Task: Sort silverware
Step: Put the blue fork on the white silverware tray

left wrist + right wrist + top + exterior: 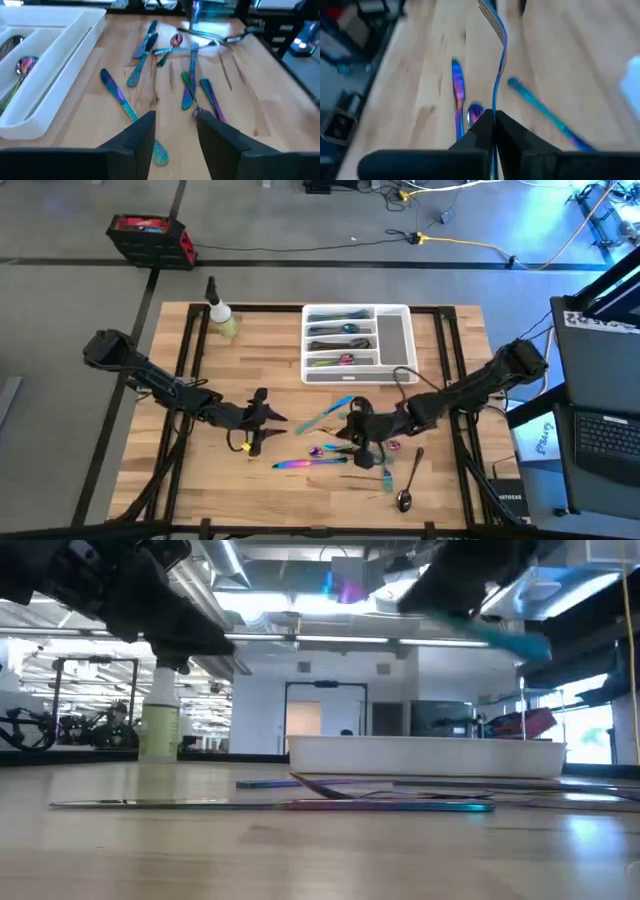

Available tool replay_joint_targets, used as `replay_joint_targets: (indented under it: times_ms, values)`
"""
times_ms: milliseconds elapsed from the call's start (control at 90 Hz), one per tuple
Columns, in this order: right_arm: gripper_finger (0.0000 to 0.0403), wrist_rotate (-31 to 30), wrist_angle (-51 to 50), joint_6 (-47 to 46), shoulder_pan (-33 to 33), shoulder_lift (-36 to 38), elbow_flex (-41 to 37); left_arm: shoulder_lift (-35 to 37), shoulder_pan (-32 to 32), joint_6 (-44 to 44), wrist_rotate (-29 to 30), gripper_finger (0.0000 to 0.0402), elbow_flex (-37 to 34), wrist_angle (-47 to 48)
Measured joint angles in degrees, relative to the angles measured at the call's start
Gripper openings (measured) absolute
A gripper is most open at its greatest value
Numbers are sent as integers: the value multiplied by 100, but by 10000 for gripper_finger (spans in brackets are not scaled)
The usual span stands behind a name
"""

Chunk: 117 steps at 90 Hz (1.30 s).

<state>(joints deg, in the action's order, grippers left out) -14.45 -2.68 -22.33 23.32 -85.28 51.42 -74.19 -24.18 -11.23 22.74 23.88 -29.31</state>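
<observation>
The right gripper (493, 131) is clenched on a fork (498, 60), held above the tabletop (250, 380) in front of the white tray (394, 340). The left gripper (175, 137) (fingers apart, grasping nothing) hovers further from the tray. Loose silverware (335, 448) lies on the tabletop near the tray; some pieces lie inside it.

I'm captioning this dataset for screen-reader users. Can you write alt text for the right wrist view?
The right gripper is shut on a slim iridescent fork, its tines pointing away from the camera above a wooden table. Below lie more rainbow pieces: a knife, a spoon and a teal handle.
</observation>
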Motion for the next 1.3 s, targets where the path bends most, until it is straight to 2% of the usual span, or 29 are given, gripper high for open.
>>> replay_joint_targets:
  times_ms: [100, 200, 344, 578, 689, 878, 1300]
  values:
    - [0, -260, 93, 2, -143, 326, 2, 0, 61, -70, 0, 131, 0, -432]
    - [0, -480, 668, 9, -300, 464, 2, -3, 91, 46, 2, 131, 0, -1014]
    - [0, -414, 1843, 279, -513, 479, 2, -157, 153, 576, -31, 131, 0, -1908]
    - [0, -401, 3121, 745, -661, 475, 4, -589, 369, 712, -3, 131, 215, -3035]
    - [0, -390, 3576, 906, -697, 447, 4, -833, 508, 592, -42, 131, 587, -2961]
    - [0, -243, 3945, 1019, -767, 446, 7, -1384, 751, 543, -468, 131, 1169, -3050]
    - [0, 10, 4017, 1019, -761, 442, 7, -2306, 1043, 569, -1019, 131, 2237, -3040]
